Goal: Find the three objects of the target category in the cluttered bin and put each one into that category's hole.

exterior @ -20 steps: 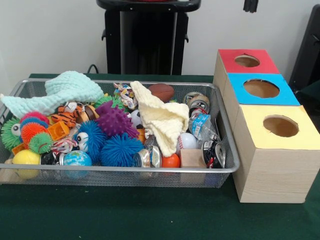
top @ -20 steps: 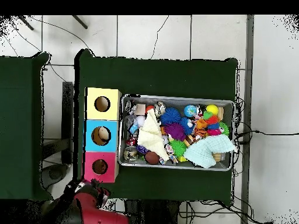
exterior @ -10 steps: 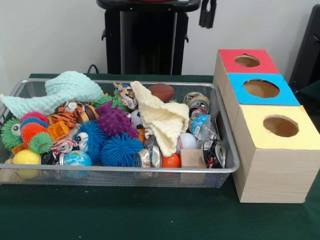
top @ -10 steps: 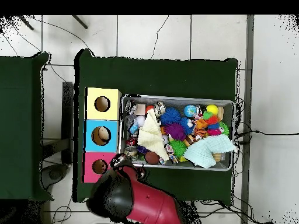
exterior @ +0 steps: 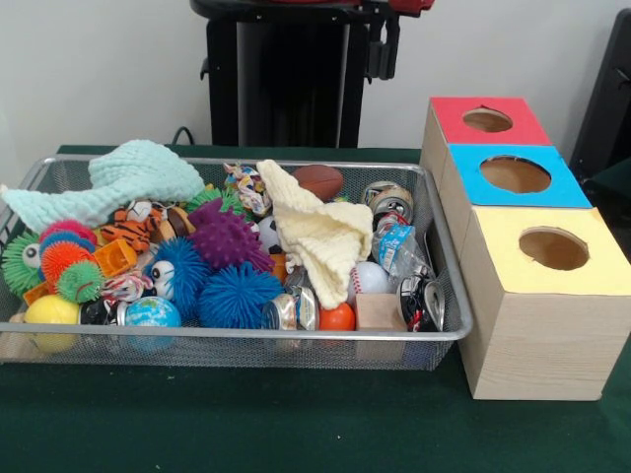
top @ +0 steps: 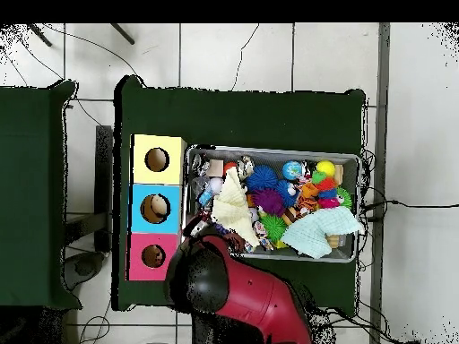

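The wire mesh bin [exterior: 246, 335] is full of toys; it also shows in the overhead view [top: 269, 150]. An orange black-striped plush tiger [exterior: 131, 233] lies at its left, just under a mint knitted cloth [exterior: 123, 177]. A small brown plush piece [exterior: 177, 219] lies right beside the tiger. No third plush shows. My gripper [exterior: 383, 47] hangs at the top edge, high above the bin's far right part, touching nothing. In the overhead view the red and black arm [top: 220, 282] covers the bin's corner nearest the red box, with the gripper [top: 196, 229] at its tip.
Three wooden boxes with holes stand right of the bin: red top [exterior: 488, 120], blue top [exterior: 515, 174], yellow top [exterior: 552, 248]. Something tan shows inside the blue box's hole [top: 157, 208]. A cream cloth [exterior: 320, 236], spiky rubber balls [exterior: 225, 236] and cans fill the bin.
The arm has swung in from outside the table to over the bin's corner by the red box. In the front view the gripper moved left along the top edge.
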